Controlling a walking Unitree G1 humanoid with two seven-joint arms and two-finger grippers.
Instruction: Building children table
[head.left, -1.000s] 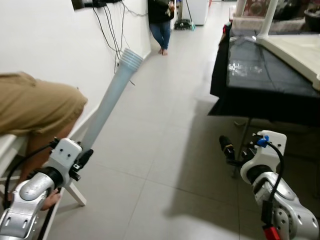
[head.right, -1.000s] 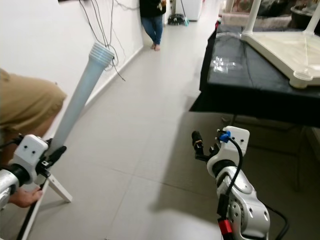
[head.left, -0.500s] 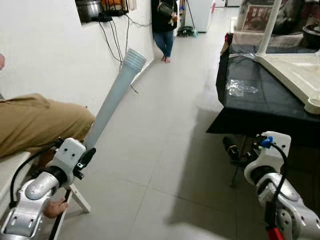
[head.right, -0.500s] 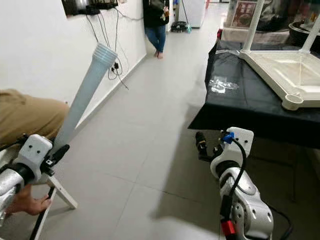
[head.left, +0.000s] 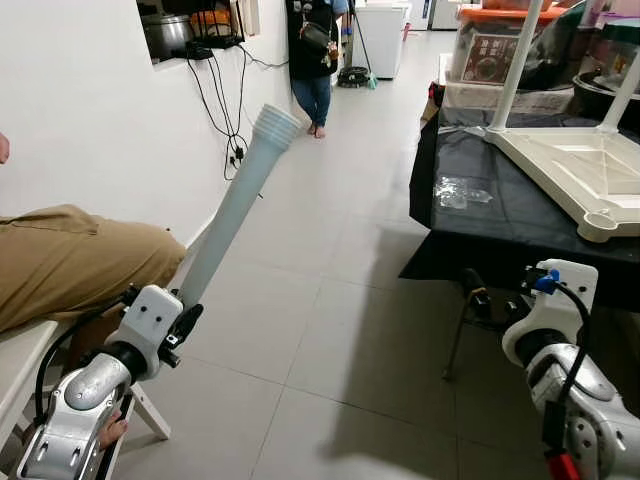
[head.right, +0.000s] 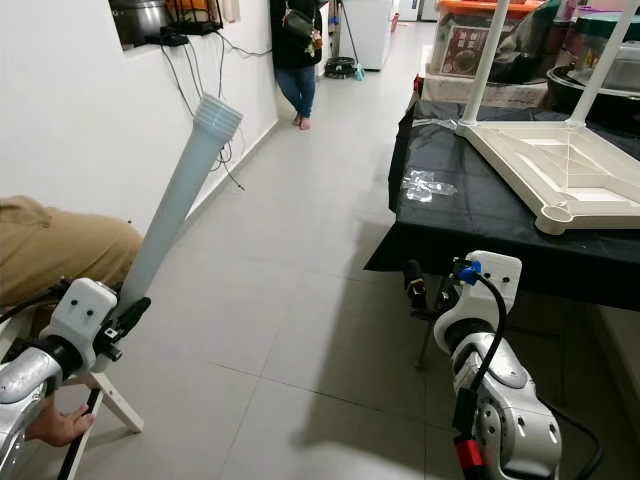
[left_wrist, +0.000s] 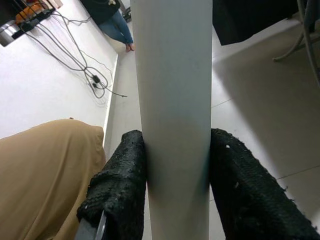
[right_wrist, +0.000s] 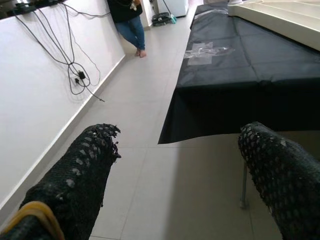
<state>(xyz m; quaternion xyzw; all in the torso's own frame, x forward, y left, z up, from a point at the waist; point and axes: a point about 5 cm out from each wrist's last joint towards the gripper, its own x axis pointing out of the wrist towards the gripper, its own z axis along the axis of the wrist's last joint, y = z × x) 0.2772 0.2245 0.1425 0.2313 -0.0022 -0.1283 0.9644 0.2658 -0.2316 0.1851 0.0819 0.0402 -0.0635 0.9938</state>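
1. We see a pale blue-grey table leg (head.left: 232, 216), plain with a ribbed end, clamped between the left gripper (left_wrist: 175, 190) and its black, coarse-textured fingers (left_wrist: 122, 185).
2. Our right gripper (right_wrist: 185, 195) has black mesh-patterned fingers (right_wrist: 80, 175), spread apart.
3. The upturned table top (head.right: 560, 165) is cream.
4. It lies on a black cloth (head.right: 470, 215).
5. The floor (head.left: 330, 290) is light grey tile.
6. The wall (head.left: 90, 110) is white, with black cables (head.left: 222, 95).
7. A person's trousers (head.left: 70, 262) are tan.

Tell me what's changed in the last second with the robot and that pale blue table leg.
Mostly the view has changed: the head camera tipped up, bringing more of the upturned cream table top on the black-covered table into sight. The left gripper stays shut on the pale blue plastic table leg; the right gripper remains open and empty.
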